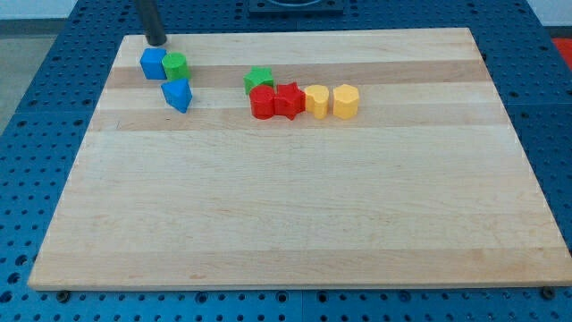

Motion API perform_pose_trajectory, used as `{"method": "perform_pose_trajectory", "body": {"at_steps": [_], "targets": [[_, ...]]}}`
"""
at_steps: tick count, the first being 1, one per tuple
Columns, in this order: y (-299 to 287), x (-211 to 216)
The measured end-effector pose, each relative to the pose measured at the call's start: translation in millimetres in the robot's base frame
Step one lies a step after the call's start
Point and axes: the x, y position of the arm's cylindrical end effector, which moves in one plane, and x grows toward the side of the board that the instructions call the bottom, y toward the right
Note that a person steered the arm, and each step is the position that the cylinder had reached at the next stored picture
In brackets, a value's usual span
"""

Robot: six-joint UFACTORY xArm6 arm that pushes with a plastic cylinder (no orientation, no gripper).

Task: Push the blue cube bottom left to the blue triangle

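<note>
The blue cube point(153, 63) sits near the board's top left corner. A green block point(176, 65) touches its right side. The blue triangle point(178, 94) lies just below and to the right of the cube, a small gap apart. My tip point(156, 41) rests on the board right above the blue cube, at its top edge. The dark rod rises from there out of the view's top.
A green star point(259, 80), a red block point(263, 103), a red star point(289, 99) and two yellow blocks point(316, 101) point(346, 101) form a touching row at the board's upper middle. The wooden board point(295, 215) lies on a blue perforated table.
</note>
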Motion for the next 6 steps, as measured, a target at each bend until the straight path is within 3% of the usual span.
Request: {"method": "perform_pose_trajectory", "body": {"at_steps": [1,4,5,6], "targets": [[0.2,10.1],[0.1,152.3],[1.9,133.9],[1.4,56.8]]}}
